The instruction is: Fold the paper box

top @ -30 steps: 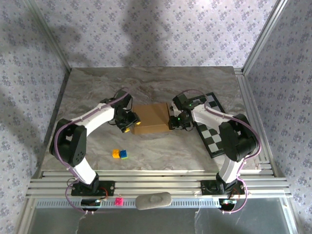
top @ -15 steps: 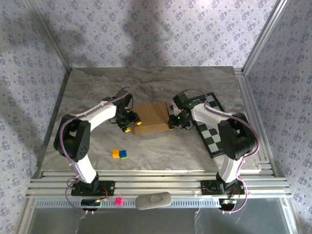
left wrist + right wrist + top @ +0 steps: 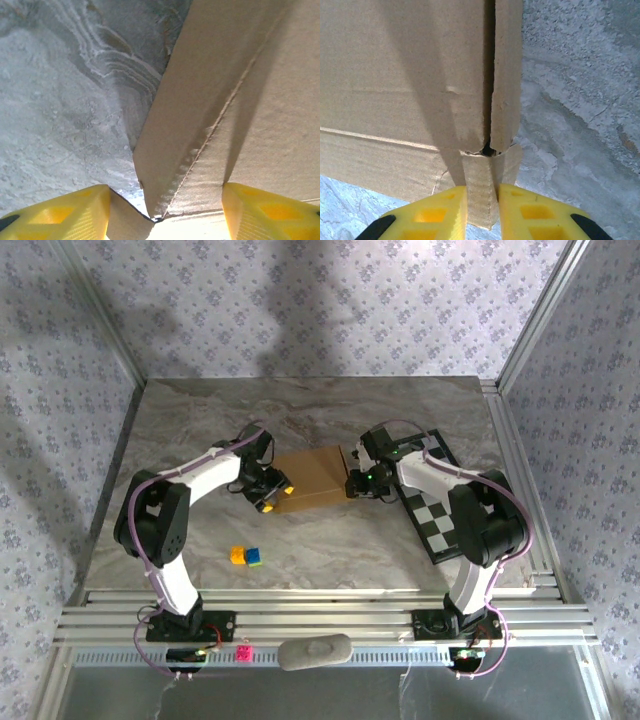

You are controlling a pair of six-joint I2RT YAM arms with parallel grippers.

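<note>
The paper box [image 3: 312,476], tan cardboard, lies mid-table between both arms. My left gripper [image 3: 268,492] is at its left near corner. In the left wrist view the yellow fingers [image 3: 65,212] stand wide apart, with the box's creased corner [image 3: 210,115] between them; this gripper [image 3: 165,200] is open. My right gripper [image 3: 357,483] is at the box's right end. In the right wrist view that gripper [image 3: 481,200] is part open over a narrow cardboard flap [image 3: 480,195] that hangs from the box's wall [image 3: 405,75].
A black-and-white checkerboard [image 3: 432,502] lies under the right arm, to the right of the box. A yellow cube [image 3: 237,554] and a blue-green cube [image 3: 254,557] sit near the left arm. Aluminium rails edge the marble table [image 3: 200,420].
My right gripper and the box have shifted slightly towards the far side. The box's top face now slants more. The right jaws have closed a little further over the flap.
</note>
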